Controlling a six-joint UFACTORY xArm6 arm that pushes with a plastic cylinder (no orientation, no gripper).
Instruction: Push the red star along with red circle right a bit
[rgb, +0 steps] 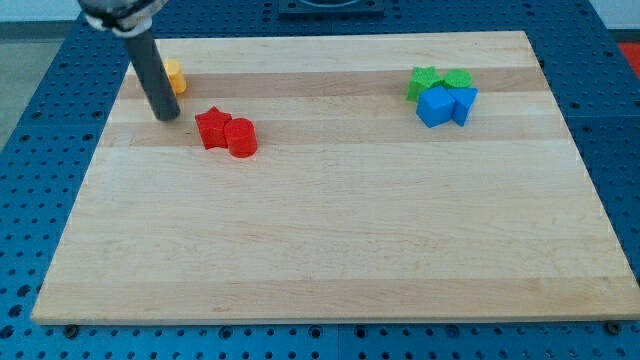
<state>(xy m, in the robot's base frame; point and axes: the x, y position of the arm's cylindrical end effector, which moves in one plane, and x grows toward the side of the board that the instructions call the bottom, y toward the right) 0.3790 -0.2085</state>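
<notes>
A red star (211, 128) lies on the wooden board in the upper left part of the view. A red circle (241, 138) touches it on its right. My tip (167, 116) rests on the board just to the left of the red star, with a small gap between them. The dark rod rises from it toward the view's top left.
A yellow block (174, 75) sits above my tip, partly hidden behind the rod. At the upper right stand a green star (424, 81), a green block (458, 79), a blue cube (435, 105) and a blue block (465, 103), clustered together. The board's left edge (88, 180) is near.
</notes>
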